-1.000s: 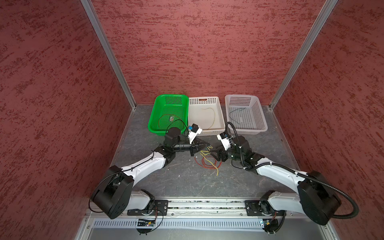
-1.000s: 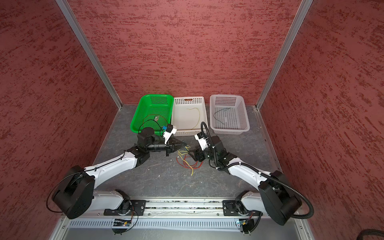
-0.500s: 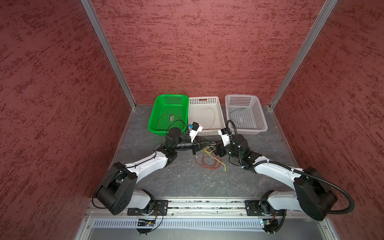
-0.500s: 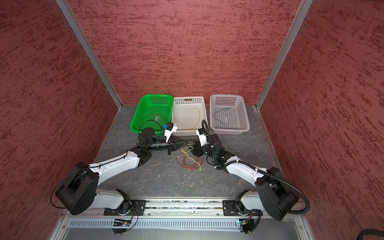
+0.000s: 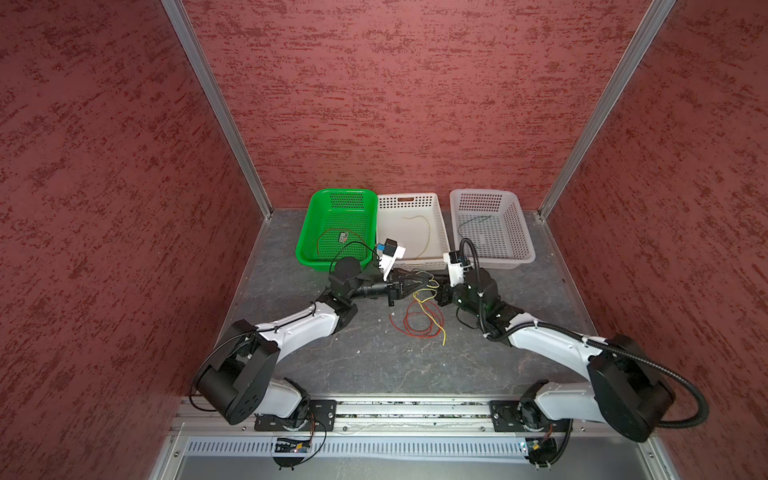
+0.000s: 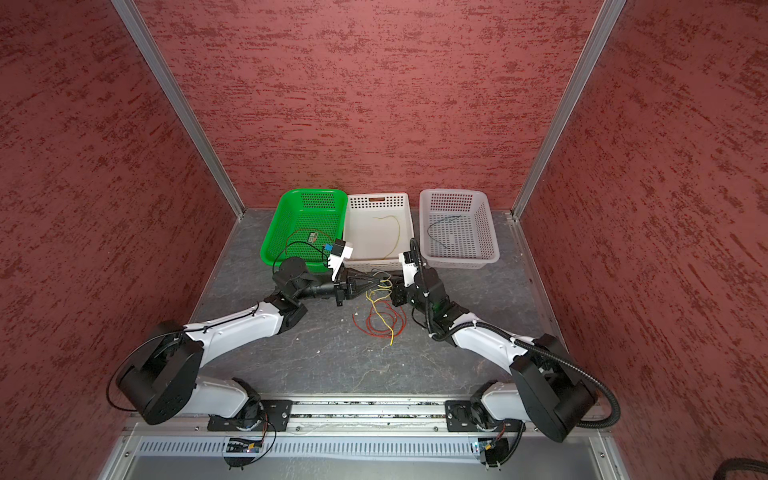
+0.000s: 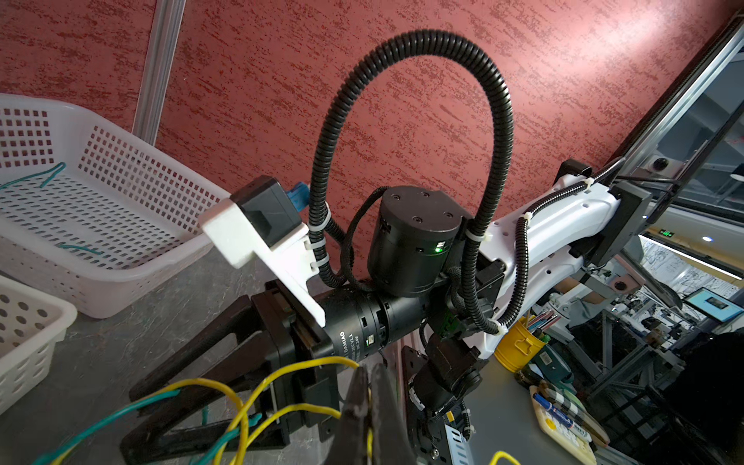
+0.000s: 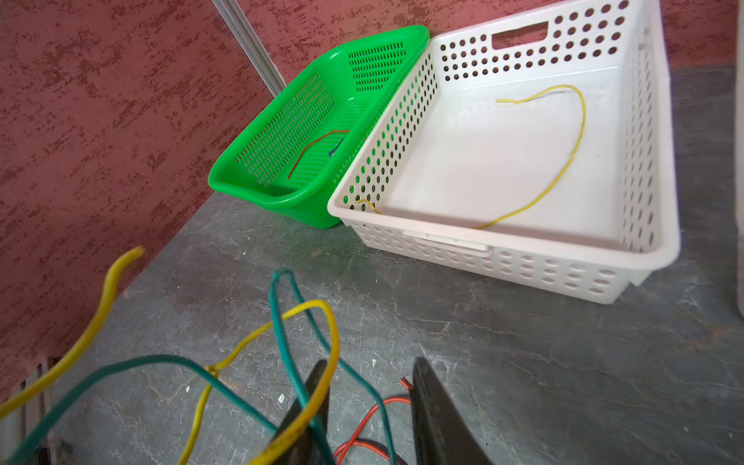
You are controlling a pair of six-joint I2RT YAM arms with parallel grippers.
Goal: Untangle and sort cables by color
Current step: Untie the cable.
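Left claw (image 7: 370,376): clamped shut, and look at that, a yellow strand (image 7: 368,439) is nipped right between its tips!
Right claw (image 8: 370,364): jaws apart with a clear gap; a yellow loop and a teal strand (image 8: 280,322) drape across one finger.
Stand-off: in both top views the two claws point tip to tip, close together, well above the bench (image 5: 374,365).
Tangle: yellow and teal strands hang strung from one claw to the other.
Red loops (image 5: 415,332): flat on the bench, just on the robot's side of both claws, with a yellow tail trailing through them.
Green basket (image 5: 345,199): beyond the left claw, against the back wall, one red cable (image 8: 306,149) inside.
Middle white basket (image 8: 648,161): straight beyond the gap between the claws, touching the green one; a yellow cable (image 8: 579,133) curves across its floor.
Outer white basket (image 5: 521,237): beyond the right claw, a little apart from the middle one; a teal cable (image 7: 78,248) lies in it.
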